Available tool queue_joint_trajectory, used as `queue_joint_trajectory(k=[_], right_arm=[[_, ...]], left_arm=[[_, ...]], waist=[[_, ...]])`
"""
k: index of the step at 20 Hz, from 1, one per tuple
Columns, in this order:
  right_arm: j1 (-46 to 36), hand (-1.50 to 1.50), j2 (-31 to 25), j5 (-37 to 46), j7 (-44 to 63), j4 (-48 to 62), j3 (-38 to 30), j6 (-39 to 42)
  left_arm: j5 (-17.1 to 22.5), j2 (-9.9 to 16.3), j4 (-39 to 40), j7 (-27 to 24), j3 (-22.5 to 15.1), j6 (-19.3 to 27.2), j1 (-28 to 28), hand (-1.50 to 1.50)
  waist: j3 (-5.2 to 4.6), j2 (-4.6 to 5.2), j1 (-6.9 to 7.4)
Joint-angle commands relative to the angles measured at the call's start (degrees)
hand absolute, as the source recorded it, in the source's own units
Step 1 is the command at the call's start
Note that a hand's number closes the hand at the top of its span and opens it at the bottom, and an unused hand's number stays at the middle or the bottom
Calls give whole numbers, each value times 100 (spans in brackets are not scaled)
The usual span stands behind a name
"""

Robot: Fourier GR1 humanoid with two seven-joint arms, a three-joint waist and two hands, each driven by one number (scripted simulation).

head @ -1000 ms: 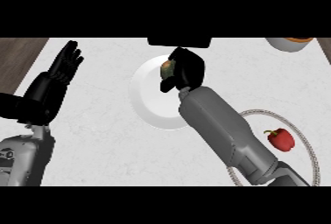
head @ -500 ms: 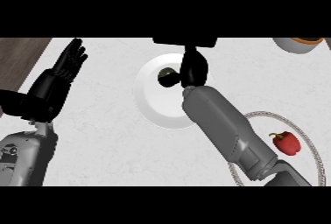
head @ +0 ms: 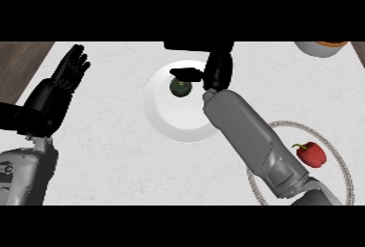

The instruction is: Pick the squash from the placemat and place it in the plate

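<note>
Squash on the plate beside the right robot hand

One squash (head: 179, 87) lies on one white plate (head: 165, 118), just left of the open right robot hand (head: 217, 70); left robot hand (head: 63, 82) rests open; one red pepper (head: 311, 154) on placemat (head: 335, 149).

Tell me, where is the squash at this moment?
In the head view, the squash lies on the white plate, in its upper part, just left of the right hand.

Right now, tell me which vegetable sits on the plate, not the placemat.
The dark green squash, lying on the white plate beside the right hand. The red pepper sits on the placemat.
</note>
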Motion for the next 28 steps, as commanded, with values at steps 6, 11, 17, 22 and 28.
queue_joint_trajectory(k=[6, 11, 17, 22, 28], right_arm=[[769, -150, 7, -853, -1330, -507, -611, -280], [2281, -150, -308, -895, -1974, -1867, -640, 269], [3522, -150, -1105, -617, -1500, -3358, -337, 782], [4123, -150, -1661, -748, -1294, -4304, -741, 1320], [4973, -150, -1759, -591, -1770, -4626, -934, 1604]], left_arm=[[20, 70, -376, 201, 227, 53, 323, 0], [-74, -42, -522, 351, 198, 169, 463, 0], [-271, -187, -42, -177, 221, 188, 501, 0], [-160, -125, -1, -146, 341, -11, 445, 0], [-260, -77, -37, 177, 380, -8, 131, 0]], waist=[[-5, -106, -340], [-6, -139, -462], [-10, -142, -513], [-10, -131, -482], [-9, -124, -467]])
